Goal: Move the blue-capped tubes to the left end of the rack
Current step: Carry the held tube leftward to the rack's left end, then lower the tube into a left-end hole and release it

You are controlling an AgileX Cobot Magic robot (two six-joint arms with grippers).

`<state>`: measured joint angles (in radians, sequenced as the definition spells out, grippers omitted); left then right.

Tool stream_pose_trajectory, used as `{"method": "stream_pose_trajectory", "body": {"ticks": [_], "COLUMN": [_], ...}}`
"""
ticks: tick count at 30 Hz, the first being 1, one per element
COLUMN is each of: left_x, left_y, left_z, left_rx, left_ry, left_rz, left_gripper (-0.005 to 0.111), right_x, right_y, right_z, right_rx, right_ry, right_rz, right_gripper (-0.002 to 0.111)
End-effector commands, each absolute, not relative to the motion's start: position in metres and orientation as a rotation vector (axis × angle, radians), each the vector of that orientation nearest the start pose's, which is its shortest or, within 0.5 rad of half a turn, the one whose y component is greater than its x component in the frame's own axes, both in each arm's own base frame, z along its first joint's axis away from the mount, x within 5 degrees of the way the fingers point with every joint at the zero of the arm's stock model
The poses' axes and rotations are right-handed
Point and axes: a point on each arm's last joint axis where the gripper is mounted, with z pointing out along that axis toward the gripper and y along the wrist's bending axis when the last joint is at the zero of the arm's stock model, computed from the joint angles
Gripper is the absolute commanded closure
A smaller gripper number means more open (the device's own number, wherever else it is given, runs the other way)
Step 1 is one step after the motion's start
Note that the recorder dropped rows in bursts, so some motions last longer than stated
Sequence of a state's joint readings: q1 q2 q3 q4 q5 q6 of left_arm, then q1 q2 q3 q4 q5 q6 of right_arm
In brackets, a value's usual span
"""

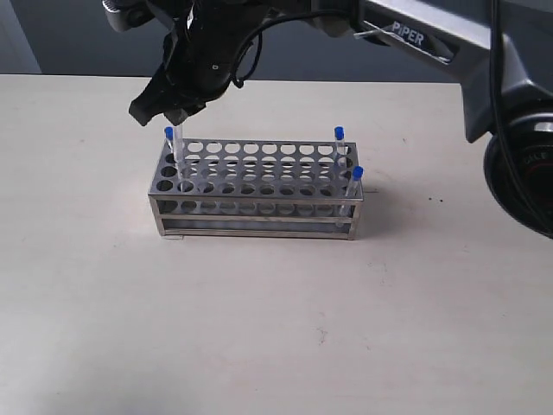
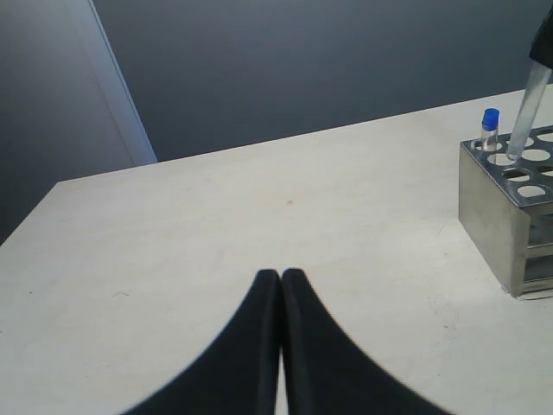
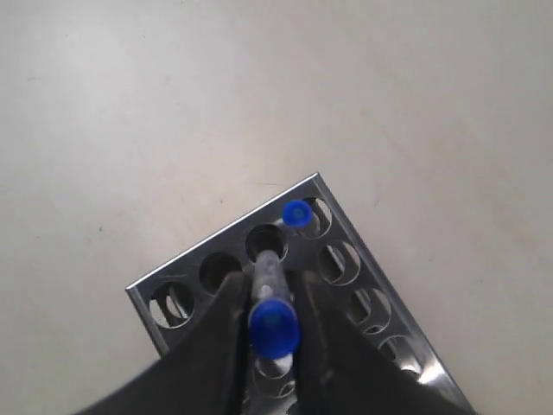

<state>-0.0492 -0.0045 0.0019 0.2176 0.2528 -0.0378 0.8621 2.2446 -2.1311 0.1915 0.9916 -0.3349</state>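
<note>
The right pincer (image 3: 266, 290) is clamped on a blue-capped tube (image 2: 530, 108) just below its cap. It grips high, so the glass hangs free and the tip can find a hole. The tube leans a little, with its tip at a hole in the left end of the rack (image 1: 259, 207), just beside a seated tube (image 1: 169, 134) in the far left corner. A far-right tube (image 1: 340, 134) and a near-right tube (image 1: 356, 175) are not yet moved. The left pincer (image 2: 281, 277), jaws pressed together and empty, hangs over the worktop (image 1: 259, 328) left of the rack, probably to keep clear.
</note>
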Motion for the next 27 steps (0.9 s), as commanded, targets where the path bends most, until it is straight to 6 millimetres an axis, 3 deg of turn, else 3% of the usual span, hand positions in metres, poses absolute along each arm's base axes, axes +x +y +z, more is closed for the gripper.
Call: {"method": "stream_pose_trajectory", "body": {"ticks": [1, 27], "left_x": [0.056, 0.056], "left_y": [0.002, 0.002], "left_z": [0.192, 0.192], "left_rx": [0.158, 0.158], "left_ry": [1.712, 1.712], "left_rz": [0.133, 0.133], "left_gripper": [0.106, 0.106], "right_x": [0.321, 0.326], "right_y": [0.395, 0.41], "right_z": [0.242, 0.214], "right_rx": [-1.439, -1.371], "right_ry": [2.235, 2.258], "right_rz": [0.417, 0.533], "right_gripper": [0.109, 0.109]}}
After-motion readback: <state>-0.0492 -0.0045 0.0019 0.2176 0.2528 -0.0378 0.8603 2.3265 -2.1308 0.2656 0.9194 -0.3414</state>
